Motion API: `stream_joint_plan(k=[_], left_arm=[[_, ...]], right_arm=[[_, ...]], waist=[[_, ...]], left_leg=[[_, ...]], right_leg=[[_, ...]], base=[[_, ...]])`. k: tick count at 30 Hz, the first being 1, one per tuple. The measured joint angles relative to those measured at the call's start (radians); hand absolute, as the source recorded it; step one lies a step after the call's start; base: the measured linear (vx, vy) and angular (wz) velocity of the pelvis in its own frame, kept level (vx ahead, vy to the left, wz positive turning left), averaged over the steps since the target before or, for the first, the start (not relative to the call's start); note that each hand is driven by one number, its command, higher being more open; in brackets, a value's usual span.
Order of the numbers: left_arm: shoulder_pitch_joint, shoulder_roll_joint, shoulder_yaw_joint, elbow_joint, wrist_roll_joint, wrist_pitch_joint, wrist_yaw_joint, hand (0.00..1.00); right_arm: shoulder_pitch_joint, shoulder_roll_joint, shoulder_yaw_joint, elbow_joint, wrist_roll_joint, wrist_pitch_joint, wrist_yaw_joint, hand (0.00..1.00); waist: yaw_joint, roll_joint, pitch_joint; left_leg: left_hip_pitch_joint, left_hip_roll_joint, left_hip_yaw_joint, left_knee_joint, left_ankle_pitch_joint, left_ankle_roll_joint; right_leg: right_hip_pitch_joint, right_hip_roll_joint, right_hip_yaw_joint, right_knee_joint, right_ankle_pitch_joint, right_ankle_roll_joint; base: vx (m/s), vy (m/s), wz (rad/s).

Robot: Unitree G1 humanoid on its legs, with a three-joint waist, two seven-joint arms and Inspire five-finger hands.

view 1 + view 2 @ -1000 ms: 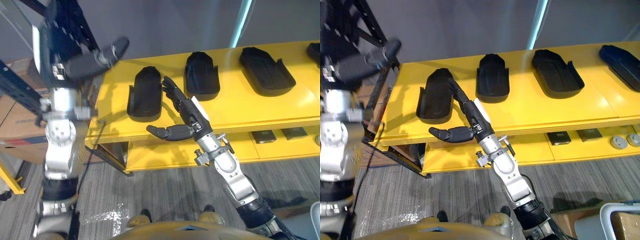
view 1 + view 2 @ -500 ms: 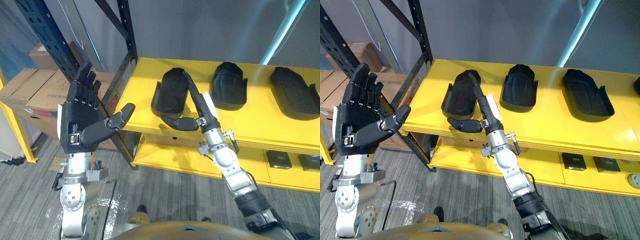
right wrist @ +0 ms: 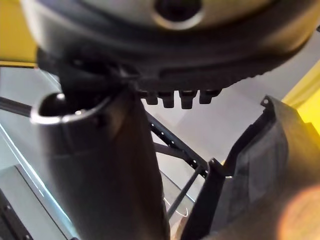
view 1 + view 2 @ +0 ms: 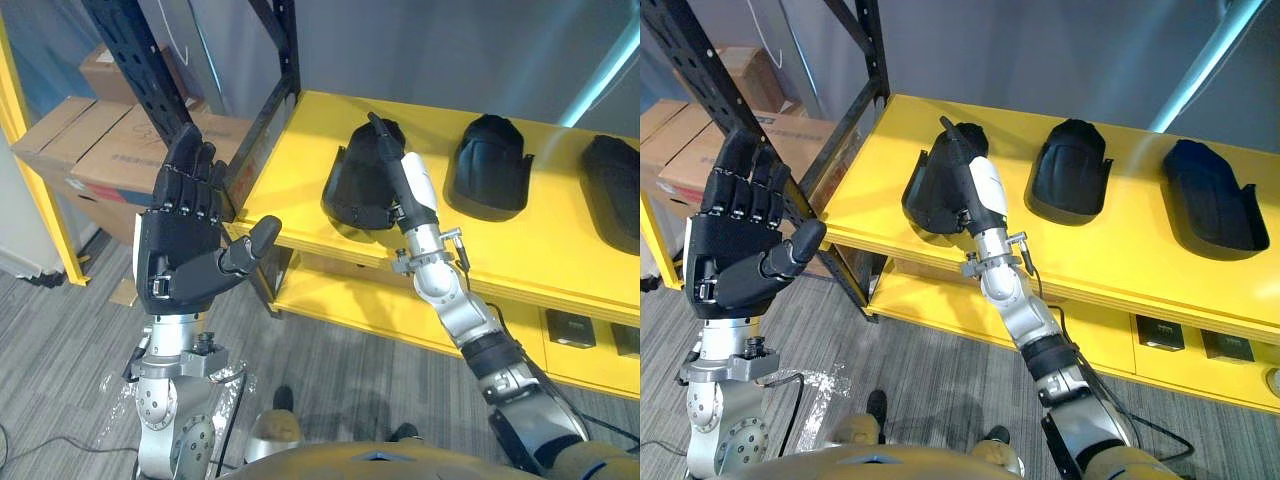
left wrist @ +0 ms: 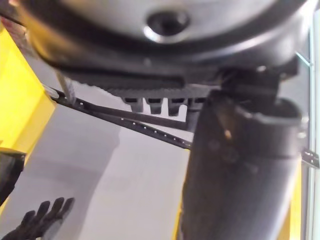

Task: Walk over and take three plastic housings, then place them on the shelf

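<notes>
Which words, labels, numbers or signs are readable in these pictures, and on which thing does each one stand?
No text is readable.
Cardboard box: a faint line of print on its top, too small and blurred to read.
Plastic housings on the yellow shelf: no marking visible.

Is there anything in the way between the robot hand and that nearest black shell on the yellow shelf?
Nothing visible. The right robot hand lies against the leftmost housing on the yellow shelf, fingers straight. The left robot hand is raised open, off to the side.
</notes>
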Motion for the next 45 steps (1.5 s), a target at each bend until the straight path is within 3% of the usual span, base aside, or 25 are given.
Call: stream_joint_plan(k=[5,13,21,36,45], left_arm=[[0.0,0.0,-0.011,0.0,-0.019,0.0,0.002,1.0],[0.007,0.0,-0.036,0.0,-0.027,0.0,0.019,1.0],[0.008,0.001,-0.037,0.004,-0.027,0.001,0.021,1.0],[0.007,0.014,-0.05,0.052,-0.027,0.012,0.062,1.0],[0.006,0.023,-0.073,0.053,-0.024,0.017,0.1,1.0]], right_arm=[[-0.01,-0.007,0.02,0.0,0.023,-0.025,-0.005,1.0],[-0.006,-0.01,0.007,-0.028,0.055,-0.1,-0.008,1.0],[0.034,-0.033,-0.012,-0.131,0.055,-0.125,0.094,1.0],[0.052,-0.113,0.015,-0.111,0.03,-0.063,0.158,1.0],[0.028,-0.114,0.017,-0.011,-0.043,0.004,0.05,1.0]], waist=[[0.014,-0.005,0.01],[0.001,-0.005,0.028],[-0.015,-0.006,0.029],[-0.012,-0.01,0.053],[-0.012,-0.01,0.053]], left_leg=[[-0.009,-0.001,-0.005,0.0,0.004,0.001],[-0.01,-0.001,-0.004,-0.001,0.007,0.001],[-0.008,0.001,0.009,-0.002,0.006,0.001],[-0.009,0.002,0.008,0.0,0.009,0.002],[-0.009,0.002,0.008,0.0,0.013,0.003]], right_leg=[[-0.013,-0.004,-0.002,0.013,-0.006,-0.001],[-0.028,-0.013,0.002,0.049,-0.024,0.001],[-0.045,-0.019,0.018,0.07,-0.032,0.0],[-0.05,-0.021,0.018,0.083,-0.036,-0.002],[-0.052,-0.023,0.019,0.09,-0.038,-0.005]], base=[[0.0,-0.004,0.02],[-0.01,-0.007,0.0],[-0.02,-0.017,-0.04],[-0.02,-0.01,0.0],[-0.02,-0.009,0.0]])
